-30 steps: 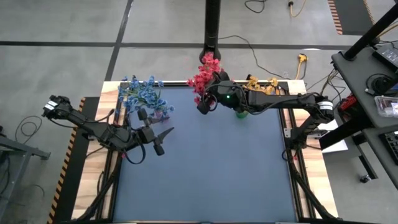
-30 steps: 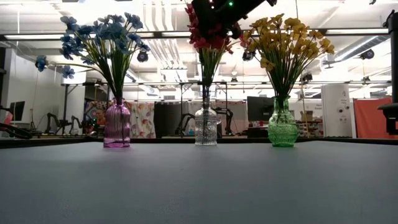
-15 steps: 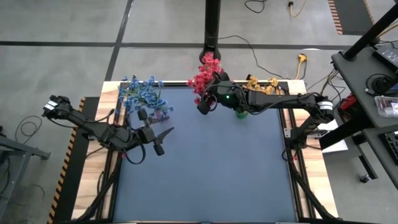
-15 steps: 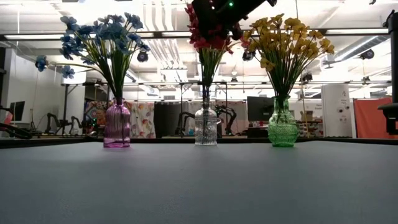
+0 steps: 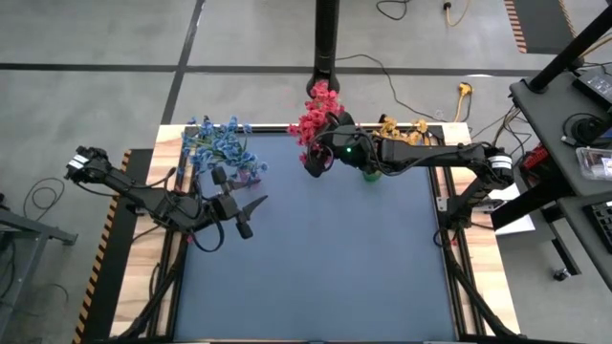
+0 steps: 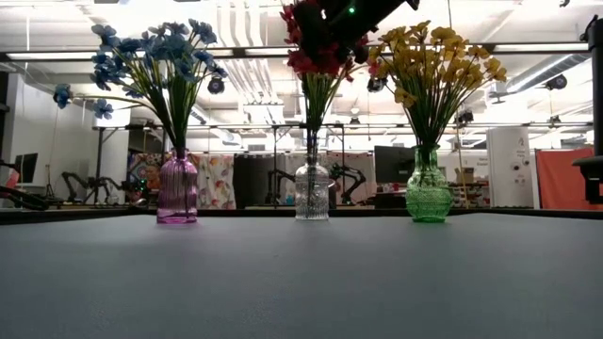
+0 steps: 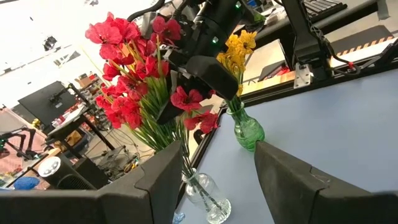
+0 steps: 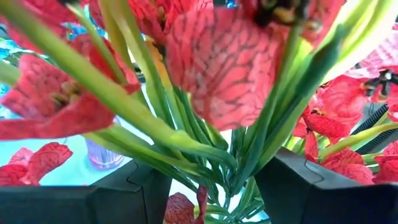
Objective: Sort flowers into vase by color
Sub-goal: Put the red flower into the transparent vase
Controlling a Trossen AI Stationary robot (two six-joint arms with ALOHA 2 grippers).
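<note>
Three vases stand in a row along the table's far edge. A purple vase holds blue flowers. A clear vase holds red flowers. A green vase holds yellow flowers. My right gripper is up among the red blossoms, open, with their green stems between its fingers. My left gripper hangs open over the table's left part, near the blue flowers. My right gripper comes level from the table's right side, and the red flowers' stems pass between its open fingers. Blossoms crowd close around it. I cannot tell whether a finger touches the stems.
The dark mat stretches from the vases to the near edge. A black post rises behind the table's far edge. Cables and a yellow plug lie on the floor beyond it.
In the low view my right gripper has shifted slightly down among the red blossoms, and more red petals now show in front of it. The vases and my left arm have stayed where they were.
</note>
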